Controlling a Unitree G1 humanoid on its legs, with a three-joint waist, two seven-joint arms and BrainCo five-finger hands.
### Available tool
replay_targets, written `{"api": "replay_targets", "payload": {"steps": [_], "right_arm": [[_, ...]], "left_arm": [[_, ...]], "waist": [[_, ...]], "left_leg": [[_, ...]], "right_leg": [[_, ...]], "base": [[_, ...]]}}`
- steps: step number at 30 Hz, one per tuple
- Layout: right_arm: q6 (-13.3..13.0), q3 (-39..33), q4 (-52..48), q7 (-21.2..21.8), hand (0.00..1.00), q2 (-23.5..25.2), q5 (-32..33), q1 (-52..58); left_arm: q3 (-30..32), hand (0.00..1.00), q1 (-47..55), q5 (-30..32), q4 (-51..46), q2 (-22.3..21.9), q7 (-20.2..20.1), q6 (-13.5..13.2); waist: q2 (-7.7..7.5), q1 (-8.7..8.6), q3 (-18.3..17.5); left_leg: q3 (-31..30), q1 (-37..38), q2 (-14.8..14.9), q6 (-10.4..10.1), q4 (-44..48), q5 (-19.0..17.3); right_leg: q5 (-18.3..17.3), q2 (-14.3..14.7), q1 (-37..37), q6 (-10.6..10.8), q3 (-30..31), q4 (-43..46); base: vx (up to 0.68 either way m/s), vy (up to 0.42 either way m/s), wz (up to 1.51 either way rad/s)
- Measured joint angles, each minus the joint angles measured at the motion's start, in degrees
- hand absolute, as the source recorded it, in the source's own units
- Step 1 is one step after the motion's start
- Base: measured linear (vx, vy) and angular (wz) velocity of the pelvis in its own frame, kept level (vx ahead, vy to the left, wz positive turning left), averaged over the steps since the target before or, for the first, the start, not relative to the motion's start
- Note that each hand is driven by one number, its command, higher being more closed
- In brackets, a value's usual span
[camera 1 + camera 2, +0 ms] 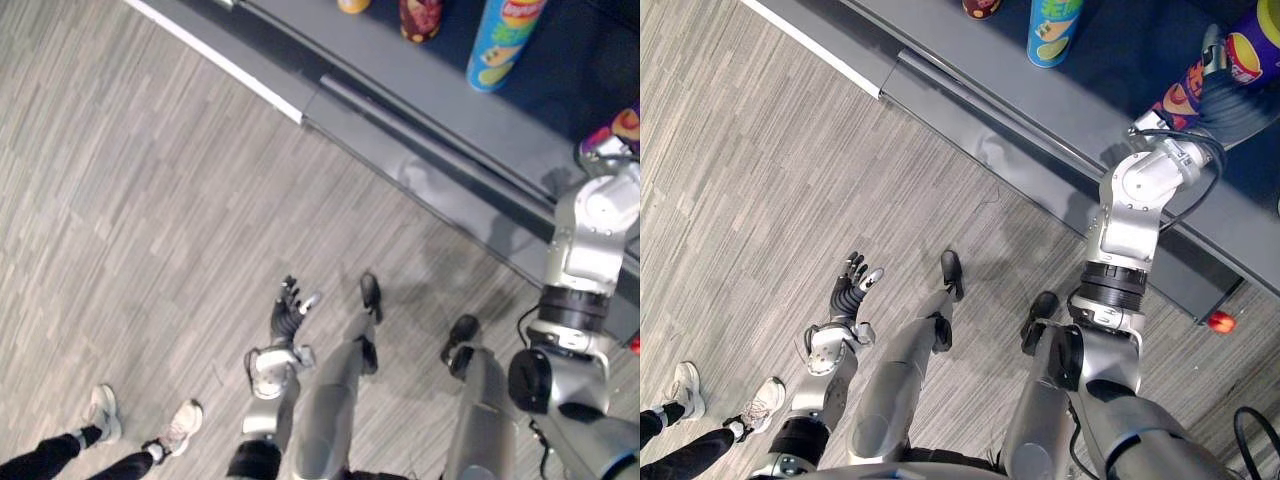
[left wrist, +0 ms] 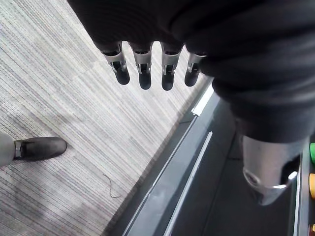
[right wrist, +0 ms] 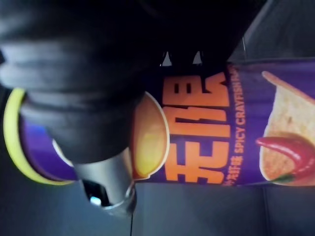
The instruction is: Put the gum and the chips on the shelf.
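The right hand [image 3: 106, 184] is clasped round the purple chips can [image 3: 221, 128], held tilted over the shelf [image 1: 1110, 70] and seemingly not yet resting. This looks like the placing step. Next: lower it upright, clear of the green chips can [image 1: 1053, 30] to the hand's left, then let go. The left hand [image 1: 850, 285] hangs slack-fingered.

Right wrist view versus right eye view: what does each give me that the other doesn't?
Right wrist view: the chilli picture on the purple chips can and the right hand's thumb pressed across it. Right eye view: the left hand open over the floor, a blue-green chips can upright on the shelf, a person's shoes. Both: the purple can in the right hand over the shelf.
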Motion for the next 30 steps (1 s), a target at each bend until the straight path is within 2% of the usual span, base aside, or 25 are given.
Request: {"api": "replay_targets", "payload": {"steps": [15, 16, 23, 30], "right_arm": [[-0.69, 1.8, 2.04, 0.13, 1.0, 0.39, 1.13, 0.04], [-0.9, 2.23, 2.36, 0.2, 0.0, 0.33, 1.13, 0.03], [-1.06, 3.43, 7.12, 1.61, 0.0, 0.67, 3.38, 0.21], [-1.11, 5.04, 7.42, 2.75, 0.0, 1.79, 4.48, 2.05]], "left_arm": [[0.37, 0.0, 0.33, -1.87, -1.02, -1.01, 0.06, -0.01], [0.36, 0.0, 0.41, -2.03, -1.02, -1.01, 0.05, -0.01], [0.33, 0.0, 0.58, -2.08, -1.02, -1.0, 0.02, -0.02], [0.23, 0.0, 0.63, -2.07, -0.98, -1.01, -0.01, 0.0]], "waist": [[-0.02, -0.06, -0.01], [-0.03, -0.09, -0.02], [-0.04, 0.05, -0.02], [-0.12, 0.11, -0.06]], "left_leg": [[2.33, -1.88, 1.21, 0.92, 3.0, -1.4], [2.33, -2.17, 1.36, 0.92, 3.38, -1.4], [2.6, -2.6, 1.79, 0.75, 4.72, -1.89], [2.83, -3.55, 3.09, 0.71, 7.71, -3.28]], "right_leg": [[0.01, -0.02, -1.52, -0.02, 0.65, 0.42], [0.01, 0.07, -1.62, -0.02, 0.63, 0.43], [0.01, 0.25, -1.76, -0.03, 0.81, 0.58], [0.04, 1.08, -1.7, -0.06, 1.1, 0.61]], "base": [[0.01, -0.063, -0.03], [0.01, -0.068, -0.02], [0.01, -0.059, -0.03], [0.02, -0.068, -0.06]]}}
